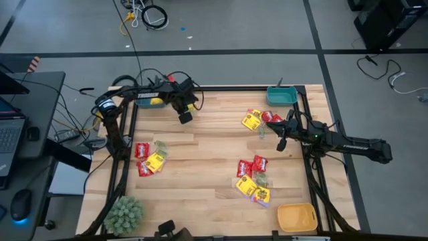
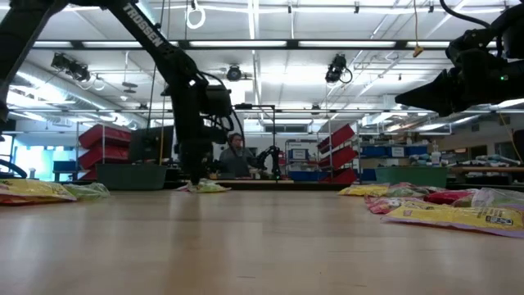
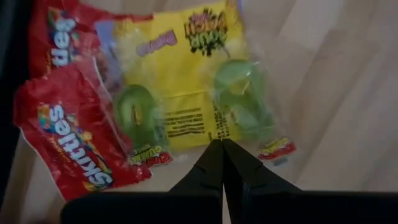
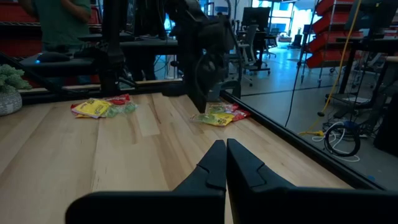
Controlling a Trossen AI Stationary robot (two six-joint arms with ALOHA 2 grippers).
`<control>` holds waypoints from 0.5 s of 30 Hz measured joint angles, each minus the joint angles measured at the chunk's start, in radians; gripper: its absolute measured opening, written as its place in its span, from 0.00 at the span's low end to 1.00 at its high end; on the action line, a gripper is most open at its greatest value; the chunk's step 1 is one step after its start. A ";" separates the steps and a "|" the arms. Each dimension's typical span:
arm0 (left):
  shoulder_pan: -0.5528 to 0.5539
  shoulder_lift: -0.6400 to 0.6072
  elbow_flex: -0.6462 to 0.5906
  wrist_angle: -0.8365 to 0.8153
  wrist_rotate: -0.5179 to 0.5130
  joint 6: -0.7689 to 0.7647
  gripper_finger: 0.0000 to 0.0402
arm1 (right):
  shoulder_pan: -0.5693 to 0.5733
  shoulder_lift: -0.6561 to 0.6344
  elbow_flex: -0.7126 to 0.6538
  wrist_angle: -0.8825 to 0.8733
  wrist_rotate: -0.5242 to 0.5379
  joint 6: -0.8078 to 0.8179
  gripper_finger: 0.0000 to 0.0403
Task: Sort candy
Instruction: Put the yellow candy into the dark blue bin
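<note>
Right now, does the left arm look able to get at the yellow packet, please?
Probably yes: the left gripper, shut, points right at the near edge of the yellow packet, nothing between them. Two pale green packets lie on it, and red packets lie beside it.
</note>
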 joint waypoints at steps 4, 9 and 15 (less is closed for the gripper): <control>-0.023 0.016 -0.001 -0.001 0.011 0.001 0.01 | 0.000 0.000 0.000 0.000 0.000 0.000 0.00; -0.102 0.014 -0.001 0.022 0.037 0.018 0.00 | 0.000 0.000 0.000 0.000 0.000 0.000 0.00; -0.192 0.013 -0.001 0.029 0.009 0.026 0.01 | 0.000 0.000 0.000 0.000 0.000 0.000 0.00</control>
